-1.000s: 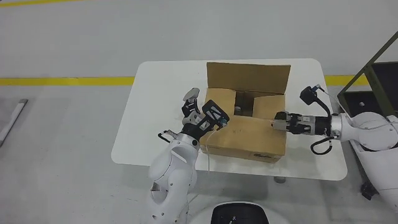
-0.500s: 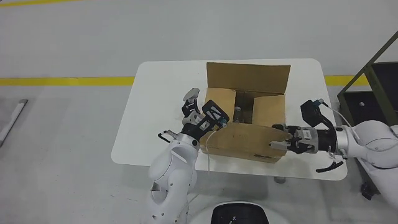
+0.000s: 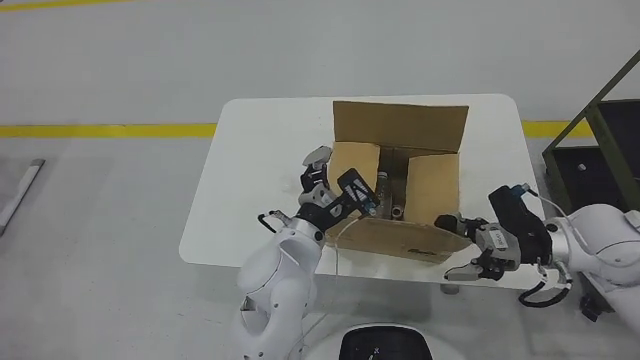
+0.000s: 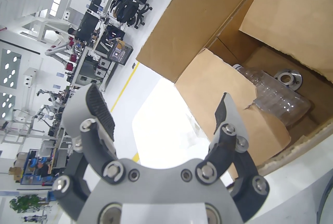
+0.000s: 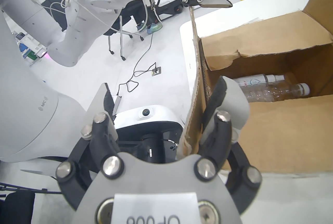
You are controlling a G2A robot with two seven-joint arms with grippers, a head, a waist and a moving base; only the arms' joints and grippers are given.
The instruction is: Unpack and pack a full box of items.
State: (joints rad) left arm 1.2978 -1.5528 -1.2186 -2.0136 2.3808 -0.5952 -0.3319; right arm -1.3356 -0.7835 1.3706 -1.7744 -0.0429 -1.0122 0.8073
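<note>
The box (image 3: 400, 175) sits open on the bench (image 3: 250, 190), a clear bottle (image 4: 281, 102) lying inside. The right hand (image 5: 164, 89), spread apart, straddles the near flap (image 5: 195, 66) with one pad (image 5: 216, 96) against it, likely to fold it outward. The left hand (image 4: 158, 95), also spread and empty, hovers just outside the side flap (image 4: 205, 79).

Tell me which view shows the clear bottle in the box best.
The left wrist view: the clear bottle lies on its side in the cardboard box, most of its ribbed body exposed. The right wrist view shows it partly behind a flap; the top view gives a sliver between the flaps.
</note>
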